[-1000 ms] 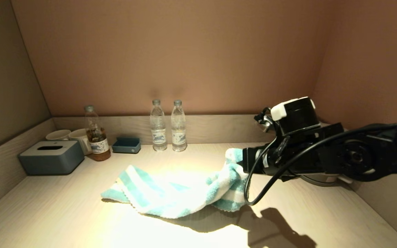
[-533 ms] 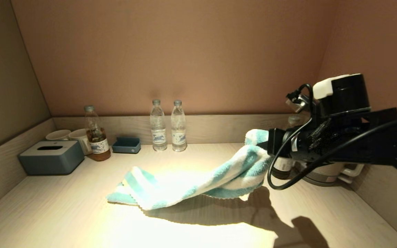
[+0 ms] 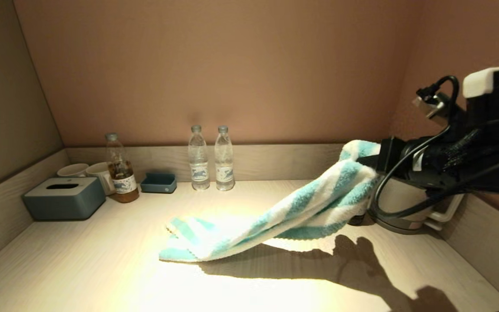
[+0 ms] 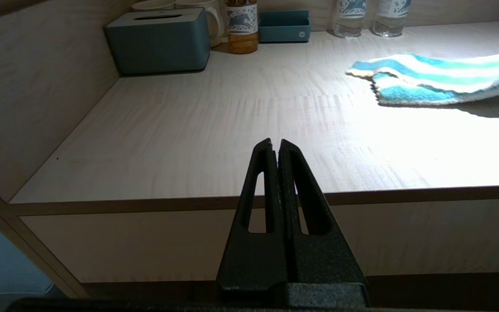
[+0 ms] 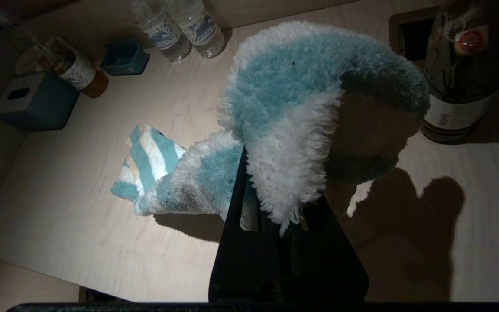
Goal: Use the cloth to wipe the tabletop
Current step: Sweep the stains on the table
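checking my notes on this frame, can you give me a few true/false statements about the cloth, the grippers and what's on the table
1. The right gripper is shut on the cloth. True.
2. The whole cloth lies flat on the tabletop. False: its held end is lifted; only the far end rests on the surface.
3. The left gripper holds the other end of the cloth. False: it is shut, empty, by the table's front edge.
4. Two clear water bottles stand side by side at the back wall. True.
5. The tissue box sits at the robot's right. False: it is at the left.
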Motion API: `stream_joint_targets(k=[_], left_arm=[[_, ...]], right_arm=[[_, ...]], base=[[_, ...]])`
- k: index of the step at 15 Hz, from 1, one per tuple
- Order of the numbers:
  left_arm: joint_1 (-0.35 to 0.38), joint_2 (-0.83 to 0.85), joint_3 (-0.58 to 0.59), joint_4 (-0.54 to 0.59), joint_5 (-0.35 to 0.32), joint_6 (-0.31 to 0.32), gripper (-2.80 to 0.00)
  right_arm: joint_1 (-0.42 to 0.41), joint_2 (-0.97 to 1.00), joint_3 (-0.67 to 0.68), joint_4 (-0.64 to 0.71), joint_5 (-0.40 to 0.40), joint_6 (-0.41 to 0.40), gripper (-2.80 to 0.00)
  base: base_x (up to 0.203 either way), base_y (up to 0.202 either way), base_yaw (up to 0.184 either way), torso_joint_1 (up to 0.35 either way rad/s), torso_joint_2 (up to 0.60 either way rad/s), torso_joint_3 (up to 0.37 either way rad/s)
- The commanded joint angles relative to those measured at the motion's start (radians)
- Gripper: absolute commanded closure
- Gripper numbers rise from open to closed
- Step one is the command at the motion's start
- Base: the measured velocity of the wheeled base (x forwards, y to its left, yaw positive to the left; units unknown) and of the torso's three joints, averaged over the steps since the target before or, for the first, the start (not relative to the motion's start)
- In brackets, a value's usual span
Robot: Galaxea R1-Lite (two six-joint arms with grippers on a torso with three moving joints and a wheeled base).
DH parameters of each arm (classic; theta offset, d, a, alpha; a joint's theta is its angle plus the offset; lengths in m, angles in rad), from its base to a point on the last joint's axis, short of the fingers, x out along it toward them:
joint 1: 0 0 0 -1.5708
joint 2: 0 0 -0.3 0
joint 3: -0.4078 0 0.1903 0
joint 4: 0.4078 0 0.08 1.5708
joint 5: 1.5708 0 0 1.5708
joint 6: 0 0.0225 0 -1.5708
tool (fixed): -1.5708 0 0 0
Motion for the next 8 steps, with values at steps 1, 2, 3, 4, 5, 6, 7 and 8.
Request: stream_joint_targets(k=[1,2,3,4,5,6,7,8], left_arm=[[0.0,0.001,0.0,0.0,0.0,0.001,0.0],[0.0,0.001,0.0,0.0,0.0,0.001,0.0],[0.0,0.001,0.0,0.0,0.0,0.001,0.0],[0.0,0.001,0.0,0.0,0.0,0.001,0.0],[0.0,0.001,0.0,0.0,0.0,0.001,0.0],[0.0,0.001,0.0,0.0,0.0,0.001,0.0],[0.0,0.001,0.0,0.0,0.0,0.001,0.0],[-0.001,0.001,0.0,0.0,0.0,0.001,0.0]], right_arm=[[-0.015,-0.047,0.0,0.001,0.01,0.002,0.0],[-0.02,-0.092,0.002,0.002,0.011,0.002,0.0],[-0.023,-0.155,0.003,0.004,0.011,0.002,0.0],[-0.027,-0.194,0.004,0.006,0.011,0.002,0.0],[-0.03,-0.203,0.005,0.008,0.011,0.002,0.0],[-0.03,-0.223,0.003,0.008,0.011,0.002,0.0],[-0.03,-0.27,0.002,0.009,0.01,0.001,0.0],[-0.03,-0.308,0.0,0.01,0.01,0.0,0.0]], base=[[0.0,0.0,0.0,0.0,0.0,0.0],[0.0,0.0,0.0,0.0,0.0,0.0],[0.0,0.0,0.0,0.0,0.0,0.0],[0.0,0.0,0.0,0.0,0.0,0.0],[0.0,0.0,0.0,0.0,0.0,0.0],[0.0,0.0,0.0,0.0,0.0,0.0],[0.0,0.0,0.0,0.0,0.0,0.0],[0.0,0.0,0.0,0.0,0.0,0.0]])
